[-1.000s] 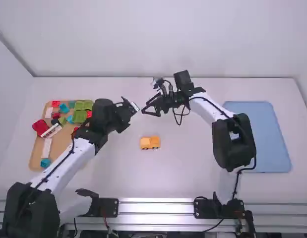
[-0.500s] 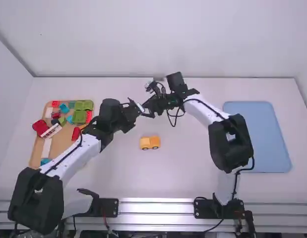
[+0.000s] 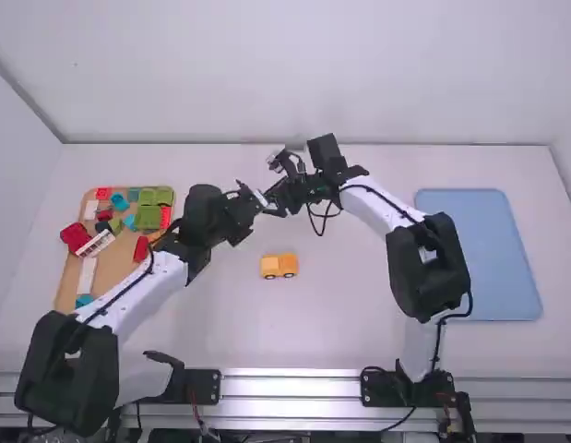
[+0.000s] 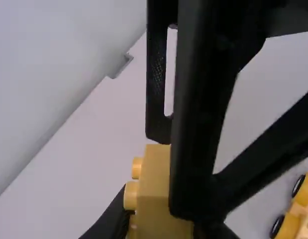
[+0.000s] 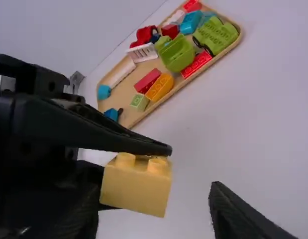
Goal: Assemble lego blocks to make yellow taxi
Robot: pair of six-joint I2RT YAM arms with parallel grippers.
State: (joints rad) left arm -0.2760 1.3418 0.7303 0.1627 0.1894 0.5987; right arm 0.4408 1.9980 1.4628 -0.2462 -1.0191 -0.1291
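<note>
Above the table (image 3: 345,318) — left gripper (image 3: 260,200) clamps a yellow block (image 5: 136,186), studs showing. Right gripper (image 3: 278,201) is open, fingers apart, close by the block. Yellow car (image 3: 279,267) on the table, between the wooden tray (image 3: 71,286) of blocks and the blue mat (image 3: 479,254) — nearer the tray.

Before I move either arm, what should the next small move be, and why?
Probably ease the right gripper shut on the yellow block before releasing the left gripper: the left one's fingers clamp the block, while the right one's stand open on either side of it.
</note>
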